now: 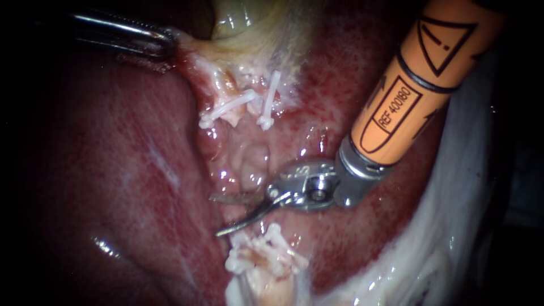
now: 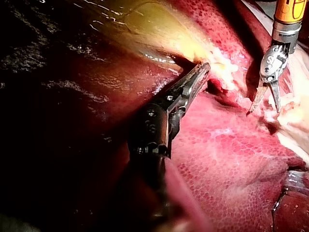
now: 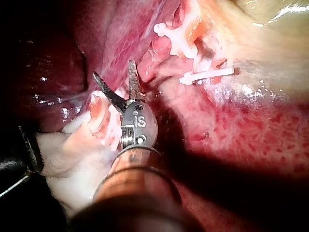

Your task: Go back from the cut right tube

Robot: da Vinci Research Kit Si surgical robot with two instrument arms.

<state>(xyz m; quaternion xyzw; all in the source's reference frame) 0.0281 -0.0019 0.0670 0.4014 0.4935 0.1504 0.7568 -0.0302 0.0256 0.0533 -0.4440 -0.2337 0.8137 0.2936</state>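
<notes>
While my right instrument [image 1: 218, 215], an orange shaft ending in two thin steel blades, holds them apart and empty, the pale cut tube [image 1: 266, 280] lies just beside them, with small white plastic clips [image 1: 266, 252] on both stumps. My dark left instrument [image 1: 164, 45] is clamped on the yellowish gallbladder [image 1: 249, 22]. The left wrist view shows that grip closely, above glistening dark red liver [image 2: 231, 164]. The right wrist view shows the lower stump beside my blades.

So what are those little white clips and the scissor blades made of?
The clips look like white plastic, smooth and slightly glossy, moulded with a knobbed end. The blades look like bare metal: grey, thin, with bright glints. Neither can be confirmed by sight alone.
</notes>
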